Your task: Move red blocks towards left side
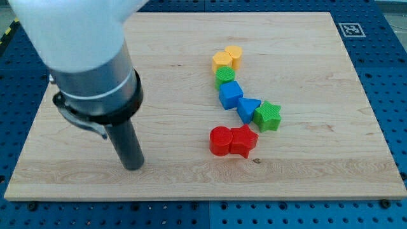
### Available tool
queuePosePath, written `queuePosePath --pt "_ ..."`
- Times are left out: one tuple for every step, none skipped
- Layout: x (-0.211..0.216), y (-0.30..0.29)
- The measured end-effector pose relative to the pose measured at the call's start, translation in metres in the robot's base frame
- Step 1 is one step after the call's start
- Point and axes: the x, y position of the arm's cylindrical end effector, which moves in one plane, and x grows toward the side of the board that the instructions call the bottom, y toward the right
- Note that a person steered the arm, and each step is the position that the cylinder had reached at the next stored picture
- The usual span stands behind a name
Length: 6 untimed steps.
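Your dark rod tip [133, 166] rests on the wooden surface [305, 178], left of two touching red blocks [233, 140]; no claw exists. Pushing from here risks driving them rightward.

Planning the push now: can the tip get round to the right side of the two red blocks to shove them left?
Probably yes. My tip sits left of the red blocks, with bare board below them. The green star stands just above their right, so approach from below.

The arm enters from the view's top left, its grey collar above a dark rod standing nearly upright; my tip [133, 166] touches the tabletop [305, 178].
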Motion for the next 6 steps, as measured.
queuePosePath --pt "0.017 0.049" --pt "0.014 0.136" --pt "0.01 0.214" --pt "0.009 0.252" --pt "0.007 0.242" --pt "-0.012 0.21"
